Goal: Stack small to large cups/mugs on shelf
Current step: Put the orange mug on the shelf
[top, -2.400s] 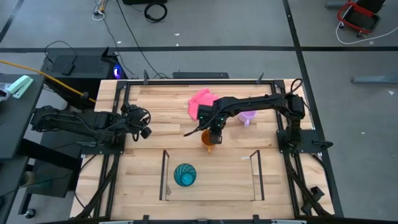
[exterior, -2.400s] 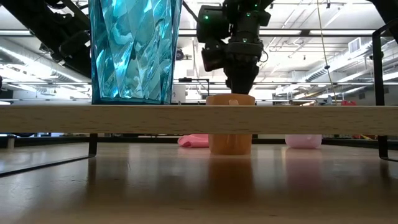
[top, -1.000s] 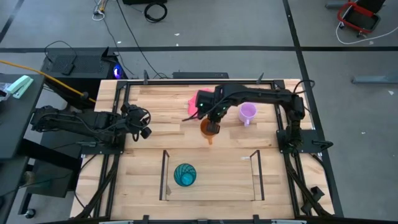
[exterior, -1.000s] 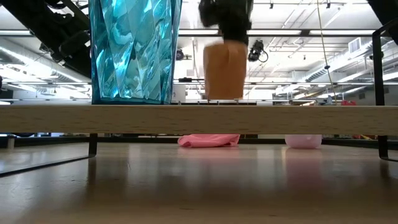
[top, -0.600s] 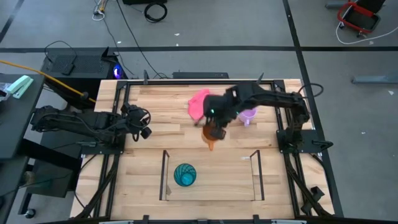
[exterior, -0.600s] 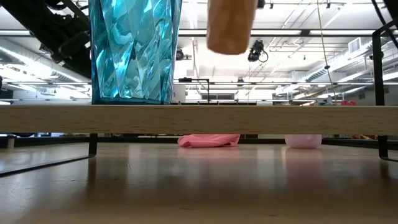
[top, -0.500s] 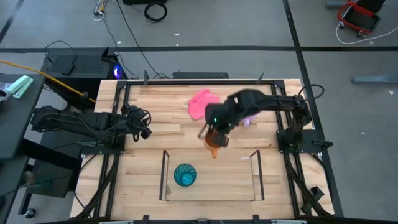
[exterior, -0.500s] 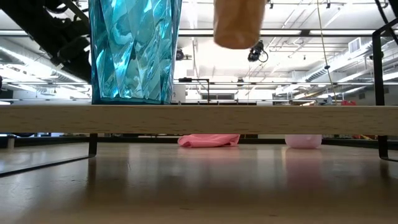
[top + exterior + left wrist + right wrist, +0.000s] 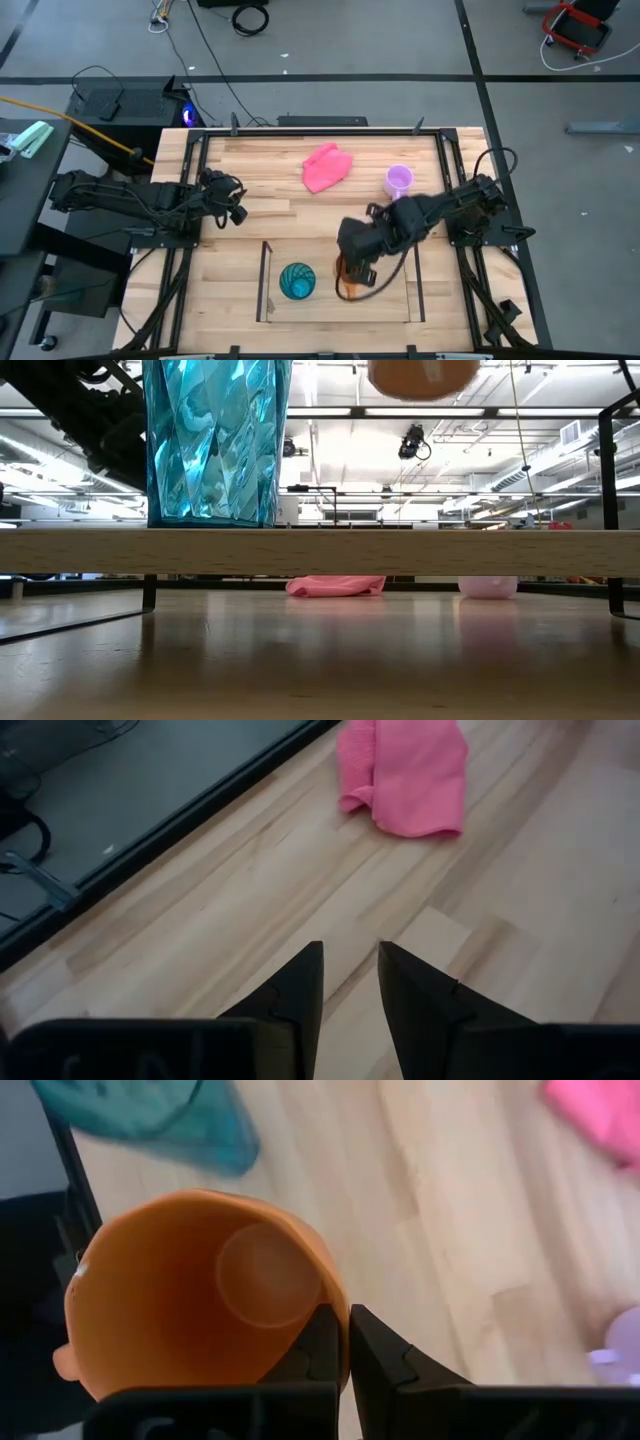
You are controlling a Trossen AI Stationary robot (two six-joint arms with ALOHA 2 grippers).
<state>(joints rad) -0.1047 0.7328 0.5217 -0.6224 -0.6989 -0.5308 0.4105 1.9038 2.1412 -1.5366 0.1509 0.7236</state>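
The orange mug [image 9: 347,280] hangs in my right gripper [image 9: 348,1342], high above the shelf [image 9: 412,282]; only its base [image 9: 423,375] shows in the low view. The teal tumbler [image 9: 297,281] stands upright on the shelf's plank [image 9: 320,550], just left of the mug. The lilac mug [image 9: 399,180] stands on the table near the far right. My left gripper [image 9: 350,978] is open over bare table at the left side [image 9: 235,200], touching nothing. My right gripper holds the orange mug by its rim wall [image 9: 338,1308], on the side opposite the handle [image 9: 63,1365]. The wall is pinched with one finger [image 9: 320,1345] inside the mug and the other outside. The fingers come from above. The mug is lifted clear of the shelf, mouth up.
A pink cloth [image 9: 327,166] lies crumpled on the far middle of the table. The shelf's thin dark rods [image 9: 266,280] rise at both of its ends. Free plank shows to the right of the orange mug, up to the right rods.
My right gripper has carried the orange mug from above the table's middle toward the near edge and higher. The mug now hangs over the shelf, beside the tumbler. The lilac mug, once partly covered by the arm, shows in full.
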